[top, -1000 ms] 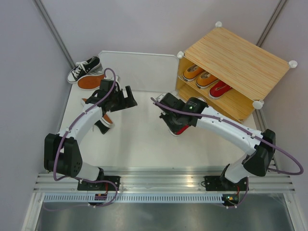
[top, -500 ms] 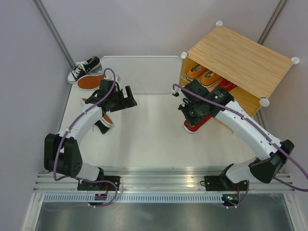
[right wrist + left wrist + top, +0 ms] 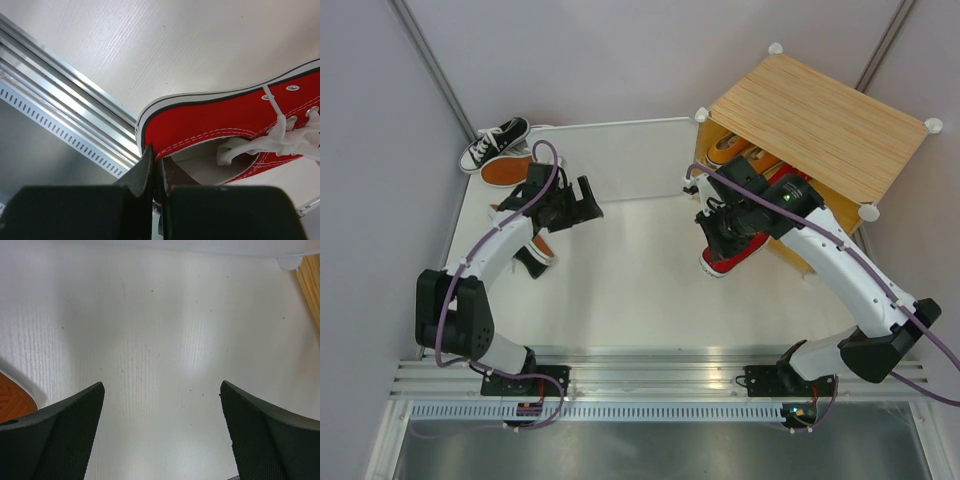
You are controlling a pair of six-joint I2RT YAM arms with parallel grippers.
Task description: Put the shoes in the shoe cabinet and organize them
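Holding a red shoe (image 3: 730,258) by the rim of its opening, the right claw (image 3: 722,232) is shut tight on the canvas. In the right wrist view the two fingers (image 3: 147,167) are pressed together on that rim, across the opening from the white laces. The shoe is right of the centre of the top view, over the table (image 3: 630,290) and just in front of the open side of the cabinet (image 3: 820,110). It hangs clear of the table. Inside the cabinet, orange shoes (image 3: 725,148) are on the shelf, partly hidden by the arm.

The left claw (image 3: 582,205) is wide open and holds nothing. It is left of centre, and the left wrist view shows only bare table between its fingers (image 3: 65,430). In the upper left of the top view a black shoe (image 3: 495,143) stands on its sole. Just beside it lies another shoe (image 3: 508,170) with its orange sole showing.
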